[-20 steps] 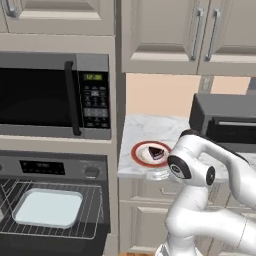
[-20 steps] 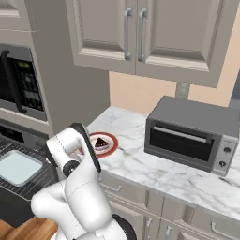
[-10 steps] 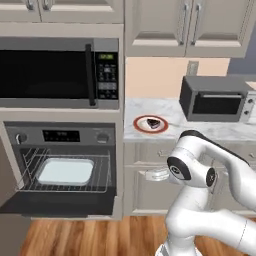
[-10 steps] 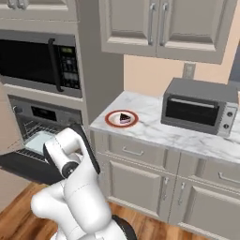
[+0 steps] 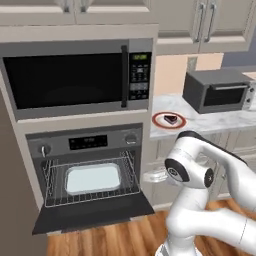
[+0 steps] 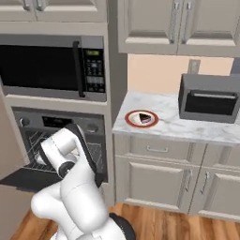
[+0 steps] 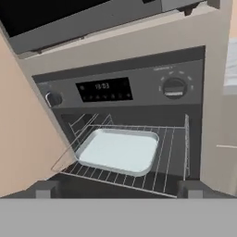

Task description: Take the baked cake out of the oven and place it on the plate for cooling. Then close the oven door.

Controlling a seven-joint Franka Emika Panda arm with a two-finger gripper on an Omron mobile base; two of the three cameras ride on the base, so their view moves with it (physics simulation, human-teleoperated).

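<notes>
The baked cake (image 5: 171, 119) (image 6: 145, 118), a small dark-brown piece, lies on the round red-rimmed plate (image 5: 159, 120) (image 6: 130, 118) on the marble counter right of the oven. The oven (image 5: 90, 142) (image 7: 139, 83) stands with its oven door (image 5: 92, 212) (image 6: 18, 178) dropped open and flat. A pale rectangular tray (image 5: 93, 178) (image 7: 119, 150) rests on the wire rack inside. My gripper (image 7: 118, 189) is open, its fingertips (image 7: 46, 189) wide apart with nothing between them. It faces the oven opening from a short way out and touches nothing.
A black-windowed microwave (image 5: 75, 80) sits above the oven. A grey toaster oven (image 5: 215, 90) (image 6: 211, 98) stands on the counter at the right. Cabinet drawers (image 6: 154, 150) lie below the counter, with wood floor (image 6: 178, 225) in front. My white arm fills the lower right of the left base view.
The base has driven back and left, so the left base view now takes in the whole oven and microwave. The cake stays on the plate. The gripper stays open.
</notes>
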